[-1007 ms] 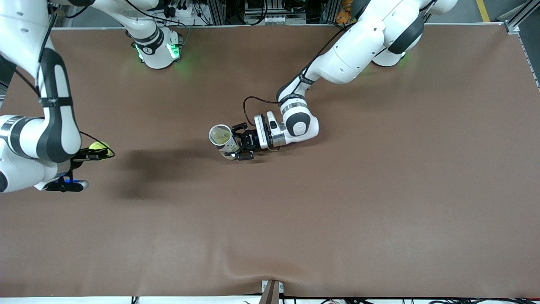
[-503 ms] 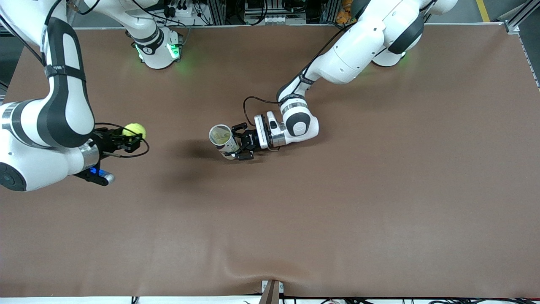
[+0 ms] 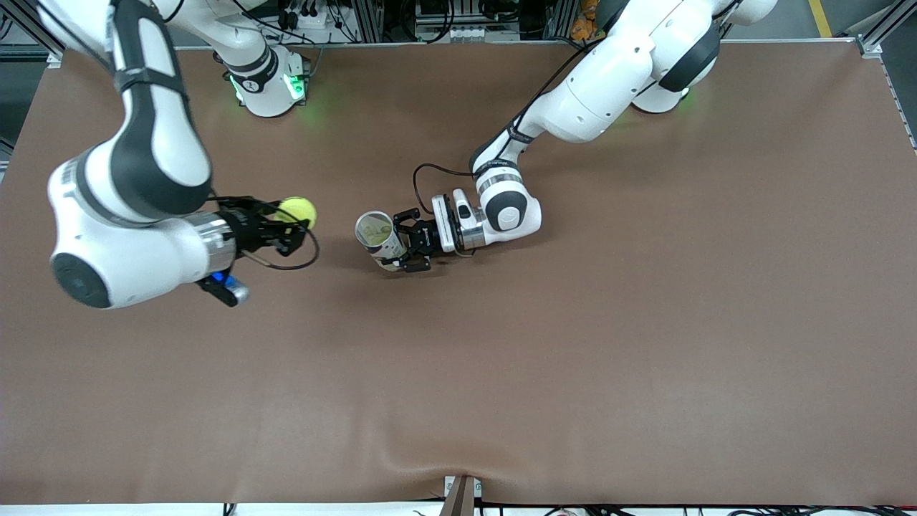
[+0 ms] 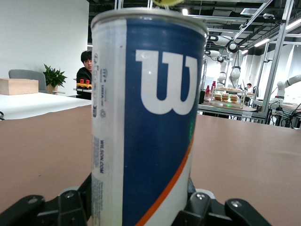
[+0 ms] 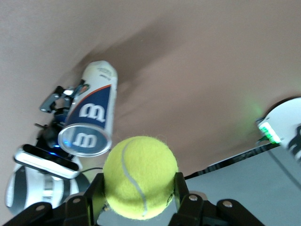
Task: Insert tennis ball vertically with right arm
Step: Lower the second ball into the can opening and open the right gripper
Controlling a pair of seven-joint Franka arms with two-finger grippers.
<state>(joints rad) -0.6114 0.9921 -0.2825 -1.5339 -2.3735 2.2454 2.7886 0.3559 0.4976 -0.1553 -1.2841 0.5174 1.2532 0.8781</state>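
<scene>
My right gripper (image 3: 295, 222) is shut on a yellow-green tennis ball (image 3: 297, 211) and holds it in the air over the table, beside the can on the right arm's side. The ball fills the right wrist view (image 5: 140, 176) between the fingers (image 5: 178, 186). An open white and blue Wilson can (image 3: 378, 238) stands upright at the middle of the table, its mouth up. My left gripper (image 3: 408, 244) is shut on the can low on its side. The can fills the left wrist view (image 4: 146, 117) and shows in the right wrist view (image 5: 91, 122).
The brown table (image 3: 573, 344) stretches wide around the can. The arms' bases (image 3: 269, 86) stand along its farthest edge. A cable loop (image 3: 286, 261) hangs under my right gripper.
My right arm has carried the tennis ball from the right arm's end of the table toward the can. The left gripper and the can have not moved.
</scene>
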